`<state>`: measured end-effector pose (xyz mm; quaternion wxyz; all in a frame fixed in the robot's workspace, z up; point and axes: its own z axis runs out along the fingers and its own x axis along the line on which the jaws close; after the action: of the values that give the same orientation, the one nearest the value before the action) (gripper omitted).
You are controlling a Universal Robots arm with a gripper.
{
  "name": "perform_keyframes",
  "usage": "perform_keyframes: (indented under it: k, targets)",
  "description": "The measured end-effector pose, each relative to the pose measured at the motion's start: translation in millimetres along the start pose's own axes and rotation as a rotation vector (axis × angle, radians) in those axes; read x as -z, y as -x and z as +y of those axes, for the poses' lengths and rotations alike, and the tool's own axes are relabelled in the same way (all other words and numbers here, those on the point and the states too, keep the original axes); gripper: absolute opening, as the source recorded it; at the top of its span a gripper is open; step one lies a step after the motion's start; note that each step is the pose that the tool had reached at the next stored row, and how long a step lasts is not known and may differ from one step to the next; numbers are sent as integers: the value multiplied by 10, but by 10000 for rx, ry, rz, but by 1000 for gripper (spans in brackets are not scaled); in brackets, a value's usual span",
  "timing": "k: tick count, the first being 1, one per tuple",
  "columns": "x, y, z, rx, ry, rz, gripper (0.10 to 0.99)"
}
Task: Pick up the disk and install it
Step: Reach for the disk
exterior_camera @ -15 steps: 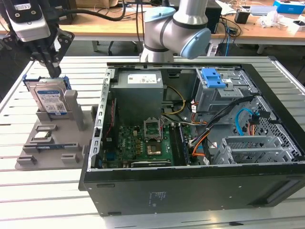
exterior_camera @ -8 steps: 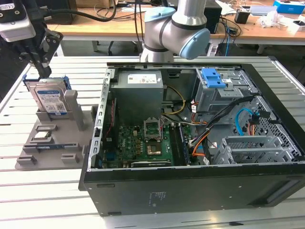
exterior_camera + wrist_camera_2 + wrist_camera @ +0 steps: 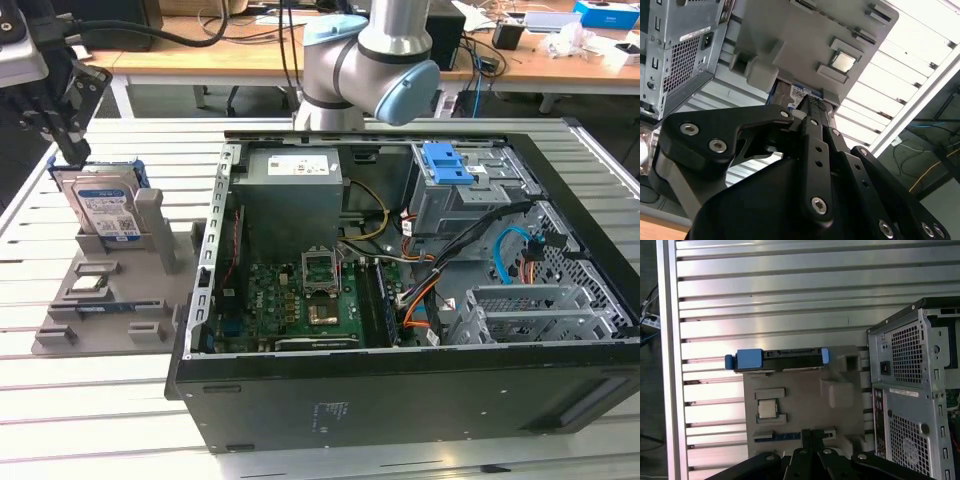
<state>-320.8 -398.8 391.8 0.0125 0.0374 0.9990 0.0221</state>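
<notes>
The disk (image 3: 105,208) stands on edge in a slot at the far end of a grey holder (image 3: 110,300), at the exterior view's left. It is silver with a blue-and-white label and a blue carrier frame. My gripper (image 3: 70,152) hangs just above the disk's upper left corner, apart from it, with its fingers together and nothing between them. In the first wrist view the disk (image 3: 780,359) shows edge-on, and the gripper (image 3: 812,434) points down at the holder. The second wrist view has the disk's label (image 3: 800,95) just past the gripper (image 3: 815,103).
A small square chip (image 3: 88,285) lies on the holder. The open black computer case (image 3: 400,390) lies at the exterior view's right, with a grey drive cage and blue latch (image 3: 447,163) inside. The arm's base (image 3: 380,50) stands behind the case. All rest on a slatted metal table (image 3: 90,420).
</notes>
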Motion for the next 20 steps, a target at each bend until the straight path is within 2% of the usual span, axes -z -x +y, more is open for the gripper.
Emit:
perform_keyframes:
  k: [10, 13, 20]
  targets:
    - [0, -246, -19, 0, 0, 0, 106]
    - [0, -367, -28, -1, 0, 0, 106]
    - [-2, -573, -43, 0, 0, 0, 106]
